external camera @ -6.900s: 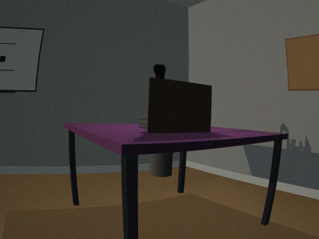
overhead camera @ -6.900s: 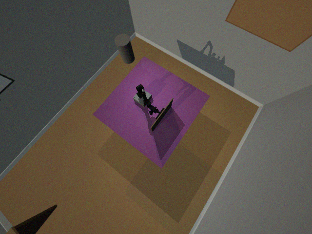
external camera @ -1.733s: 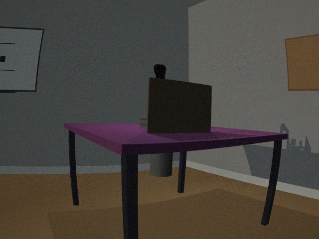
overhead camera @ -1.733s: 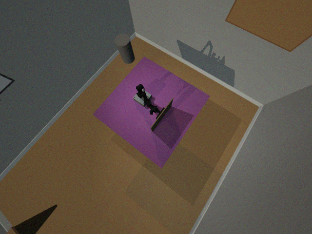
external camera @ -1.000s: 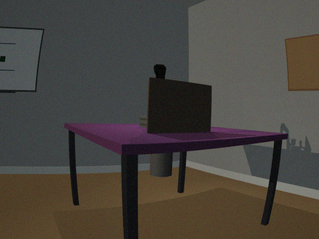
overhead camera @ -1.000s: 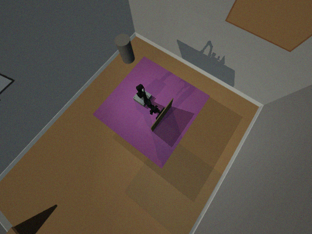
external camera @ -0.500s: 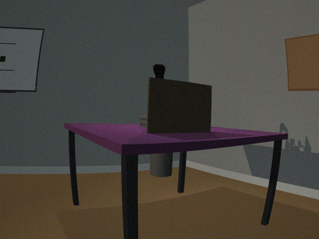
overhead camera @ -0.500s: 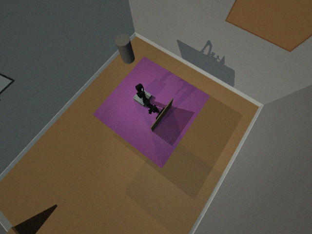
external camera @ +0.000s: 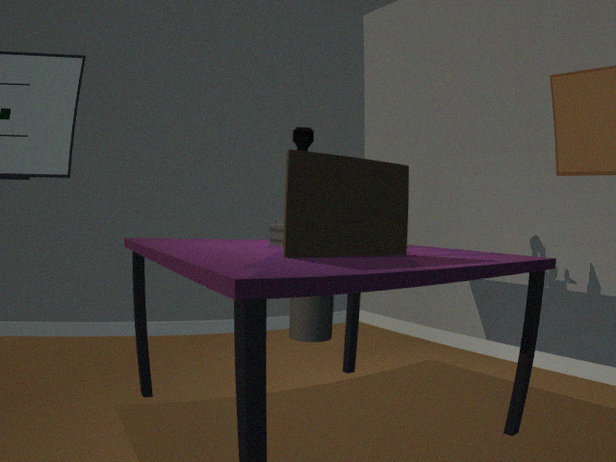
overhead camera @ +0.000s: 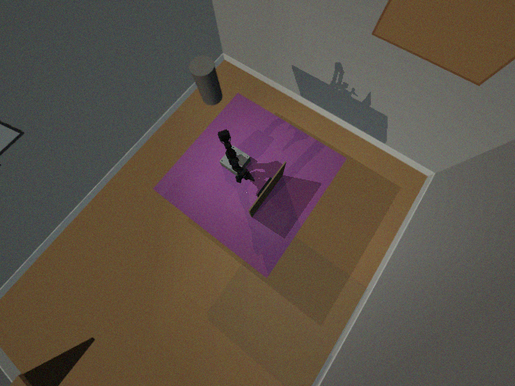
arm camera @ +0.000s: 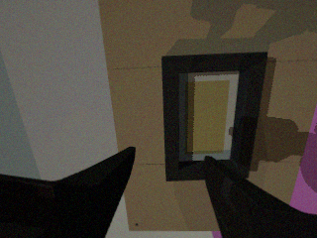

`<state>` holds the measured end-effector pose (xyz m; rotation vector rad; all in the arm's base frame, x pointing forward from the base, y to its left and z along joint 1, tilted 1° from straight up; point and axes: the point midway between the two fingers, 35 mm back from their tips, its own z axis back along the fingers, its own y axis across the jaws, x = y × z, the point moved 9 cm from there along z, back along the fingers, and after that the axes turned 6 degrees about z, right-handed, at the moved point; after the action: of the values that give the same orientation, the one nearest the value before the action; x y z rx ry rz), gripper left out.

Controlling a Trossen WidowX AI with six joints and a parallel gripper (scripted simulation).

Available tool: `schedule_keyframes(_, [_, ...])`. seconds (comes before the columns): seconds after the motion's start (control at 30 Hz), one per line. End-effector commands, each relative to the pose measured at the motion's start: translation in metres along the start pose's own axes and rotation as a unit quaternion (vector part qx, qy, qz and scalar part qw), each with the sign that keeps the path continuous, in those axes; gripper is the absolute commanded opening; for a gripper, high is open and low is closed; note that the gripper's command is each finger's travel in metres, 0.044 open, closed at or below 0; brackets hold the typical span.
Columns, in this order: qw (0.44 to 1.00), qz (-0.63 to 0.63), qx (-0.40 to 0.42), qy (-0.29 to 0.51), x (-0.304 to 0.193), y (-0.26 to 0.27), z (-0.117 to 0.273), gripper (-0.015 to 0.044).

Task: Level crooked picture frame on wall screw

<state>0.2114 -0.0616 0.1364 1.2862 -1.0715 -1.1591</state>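
Note:
In the wrist view the picture frame [arm camera: 173, 119], with a dark border and a yellow picture, hangs on the brown wall board [arm camera: 139, 59]. Its edges run parallel to the board's seams. The screw and the notched strip are hidden behind it. My gripper [arm camera: 169, 157] is open with nothing between its fingers. It is drawn back a little from the frame, and its right fingertip overlaps the frame's near edge in the picture. In the top view the arm [overhead camera: 236, 164] reaches toward the upright board [overhead camera: 268, 189]. In the exterior view the board's back [external camera: 346, 203] hides the frame and the gripper.
The board stands on a purple table [overhead camera: 199, 195] [external camera: 198, 258]. The arm's grey base [overhead camera: 243, 157] sits behind the board. A grey cylinder [overhead camera: 205, 79] [external camera: 311, 318] stands on the floor in the room's corner. A dark cone [overhead camera: 58, 365] stands far off on the floor.

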Motion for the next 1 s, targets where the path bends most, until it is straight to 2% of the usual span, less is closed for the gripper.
schedule_keyframes(0.0, [1.000, 0.003, 0.001, 0.001, 0.004, 0.010, 0.013, 0.0260])
schedule_keyframes(0.53, [1.000, 0.000, 0.004, 0.005, -0.005, 0.031, 0.083, 0.0260])
schedule_keyframes(0.97, [1.000, -0.001, 0.004, 0.005, -0.006, 0.031, 0.086, 0.0260])
